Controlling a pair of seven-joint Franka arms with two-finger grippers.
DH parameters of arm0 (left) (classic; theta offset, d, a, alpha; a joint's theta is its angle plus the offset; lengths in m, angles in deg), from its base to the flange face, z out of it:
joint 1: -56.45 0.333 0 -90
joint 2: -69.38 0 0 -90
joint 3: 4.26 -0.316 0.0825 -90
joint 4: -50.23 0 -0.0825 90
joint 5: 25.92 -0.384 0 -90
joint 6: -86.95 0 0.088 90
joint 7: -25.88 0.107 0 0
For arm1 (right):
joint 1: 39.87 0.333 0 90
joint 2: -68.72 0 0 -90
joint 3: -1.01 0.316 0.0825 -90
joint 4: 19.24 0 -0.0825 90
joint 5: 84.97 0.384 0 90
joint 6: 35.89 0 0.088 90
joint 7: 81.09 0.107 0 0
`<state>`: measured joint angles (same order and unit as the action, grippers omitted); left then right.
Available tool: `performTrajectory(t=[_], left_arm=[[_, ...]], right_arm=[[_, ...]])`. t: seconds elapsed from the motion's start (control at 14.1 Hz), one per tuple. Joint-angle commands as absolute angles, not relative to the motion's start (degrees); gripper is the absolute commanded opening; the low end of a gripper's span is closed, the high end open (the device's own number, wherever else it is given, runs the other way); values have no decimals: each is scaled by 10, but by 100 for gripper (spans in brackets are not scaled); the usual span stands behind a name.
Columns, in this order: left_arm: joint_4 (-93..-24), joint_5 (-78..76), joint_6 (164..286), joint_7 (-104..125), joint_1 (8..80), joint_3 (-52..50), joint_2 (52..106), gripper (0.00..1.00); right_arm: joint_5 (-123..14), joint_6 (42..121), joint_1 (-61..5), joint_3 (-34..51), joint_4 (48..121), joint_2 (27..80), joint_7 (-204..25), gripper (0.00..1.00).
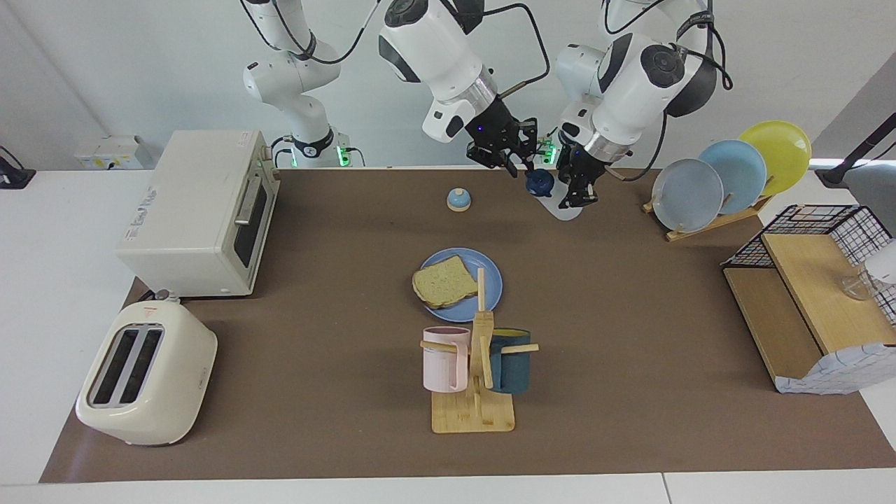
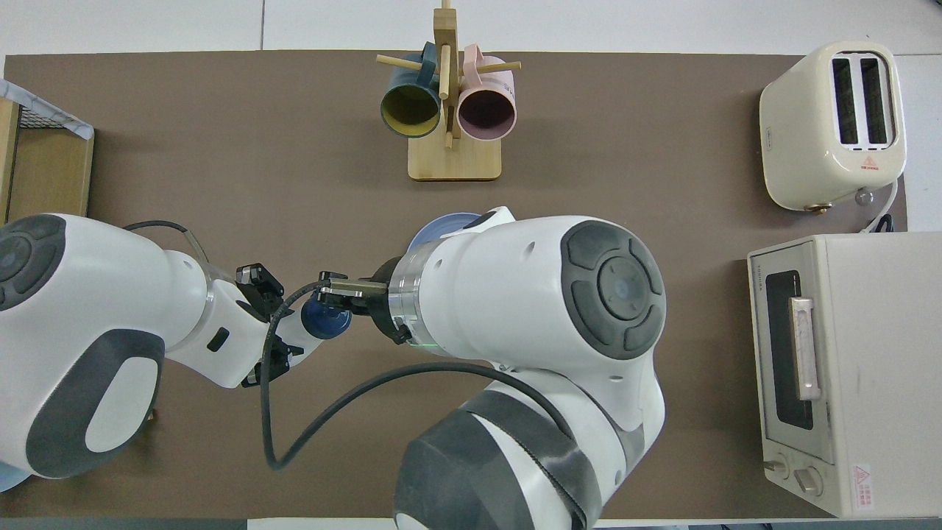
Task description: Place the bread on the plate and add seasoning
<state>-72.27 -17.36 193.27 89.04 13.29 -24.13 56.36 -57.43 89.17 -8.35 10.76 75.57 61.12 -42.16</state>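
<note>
On your table (image 1: 630, 392), start with the biggest holders. The toaster oven (image 1: 199, 210) has its door shut, and the toaster (image 1: 143, 371) at the right arm's end shows two dark slots; you cannot tell what is inside either. The wire-and-wood shelf (image 1: 812, 294) at the left arm's end carries a clear glass (image 1: 855, 285). The plate rack (image 1: 707, 222) holds three plates on edge. The mug stand (image 1: 476, 392) hangs a pink mug (image 1: 445, 358) and a dark teal mug (image 1: 509, 360); the overhead view looks straight into both and shows nothing inside. The blue plate (image 1: 488, 280) carries the bread (image 1: 441, 281), lying flat toward the right arm's side of it.

The bottle (image 1: 553, 196) is near the robots' edge, tilted, its dark cap (image 1: 540, 182) up. Your left gripper (image 1: 579, 190) is clamped shut on the pale body. Your right gripper (image 1: 521, 166) is at the cap; whether its fingers have closed on it you cannot tell.

The facing view gives you the bread and the small bell (image 1: 458, 200); overhead, the right arm hides both, leaving only a sliver of plate (image 2: 441, 227). The overhead view shows the cap (image 2: 324, 321) sitting between the two grippers.
</note>
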Motion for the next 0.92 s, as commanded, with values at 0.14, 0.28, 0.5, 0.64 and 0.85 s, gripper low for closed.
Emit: performTrajectory(t=[0.14, 0.28, 0.5, 0.64, 0.85], left_arm=[[-742, -177, 1951, 878, 130, -239, 543, 0], [-742, -177, 1952, 877, 130, -239, 543, 0], [-742, -177, 1954, 876, 130, -239, 543, 0], [-742, -177, 1953, 876, 130, -239, 543, 0], [-742, -177, 1954, 876, 130, -239, 543, 0]], right_arm=[[-582, 917, -75, 109, 764, 607, -422, 32], [-582, 915, -75, 109, 764, 607, -422, 31], [-582, 910, -77, 109, 760, 605, -422, 29], [-582, 910, -80, 109, 758, 604, -422, 29], [-580, 909, -83, 109, 754, 604, -421, 27]])
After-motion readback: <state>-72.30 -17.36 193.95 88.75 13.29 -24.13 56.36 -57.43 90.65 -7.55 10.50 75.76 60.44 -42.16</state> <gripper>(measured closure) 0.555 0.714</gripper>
